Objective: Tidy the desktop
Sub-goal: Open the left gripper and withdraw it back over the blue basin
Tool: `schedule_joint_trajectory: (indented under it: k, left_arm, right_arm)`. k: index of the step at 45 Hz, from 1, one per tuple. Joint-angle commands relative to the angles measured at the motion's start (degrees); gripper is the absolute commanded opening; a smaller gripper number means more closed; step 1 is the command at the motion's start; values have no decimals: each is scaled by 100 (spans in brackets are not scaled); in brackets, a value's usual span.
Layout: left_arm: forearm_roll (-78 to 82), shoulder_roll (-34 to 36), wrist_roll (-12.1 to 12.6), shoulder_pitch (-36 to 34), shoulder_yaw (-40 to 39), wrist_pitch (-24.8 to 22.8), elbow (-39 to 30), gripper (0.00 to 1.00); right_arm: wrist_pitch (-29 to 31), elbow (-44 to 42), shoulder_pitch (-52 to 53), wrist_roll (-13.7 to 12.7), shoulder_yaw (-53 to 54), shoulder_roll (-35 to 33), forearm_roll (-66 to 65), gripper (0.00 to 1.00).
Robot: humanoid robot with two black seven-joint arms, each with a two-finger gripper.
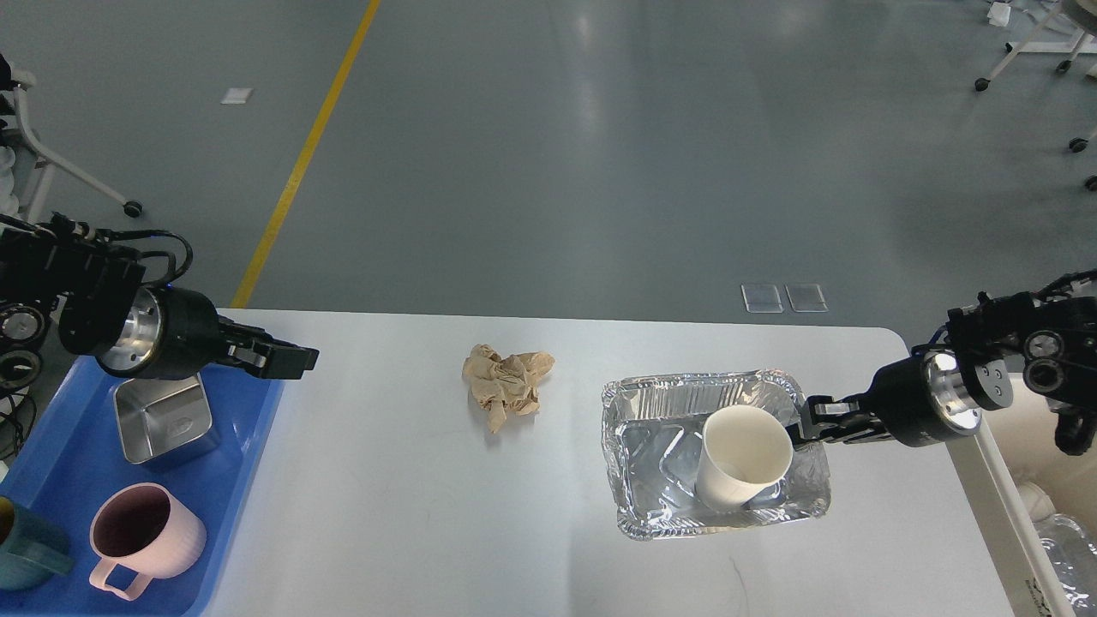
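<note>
The white desktop point(386, 514) fills the lower middle of the head view. A crumpled brown paper point(507, 384) lies near its far middle. A foil tray point(651, 437) sits right of centre with a white paper cup point(744, 454) leaning inside it. My right gripper point(807, 422) comes in from the right, and its fingers close on the foil tray's right rim, next to the cup. My left gripper point(304, 360) hovers empty over the blue tray's point(68, 480) far right edge. Its dark fingers overlap, so I cannot see any gap between them.
The blue tray at the left holds a steel box point(163, 420), a pink mug point(141, 531) and a teal mug point(26, 548). A bin with white and clear waste point(1058, 531) stands off the desktop's right edge. Tables on castors stand on the grey floor beyond.
</note>
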Motion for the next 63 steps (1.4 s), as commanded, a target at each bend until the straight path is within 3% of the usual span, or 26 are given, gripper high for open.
schedule_joint_trajectory:
  k: [1,14,33,48,63]
  left_arm:
    - [-133,386,-155,10,-519,-175,-72,74]
    - [-555,1045,-146,19,-1468,-342,-46,74]
    - [-766,1406,-155,-25,-1908,-536,-37,74]
    - [-757,1388,-146,72,-1777,-589,-28,73]
    - [-704,1423,-155,765,-1645,-597,-124,74]
  right_arm:
    - [0,-1,-2,0,35,8,0,0]
    - [0,-10,-11,0,35,26,0,0]
    - [0,-1,-19,0,35,26,0,0]
    - [0,-10,-54,0,35,26,0,0]
    - [9,-1,-63,0,35,34,0,0]
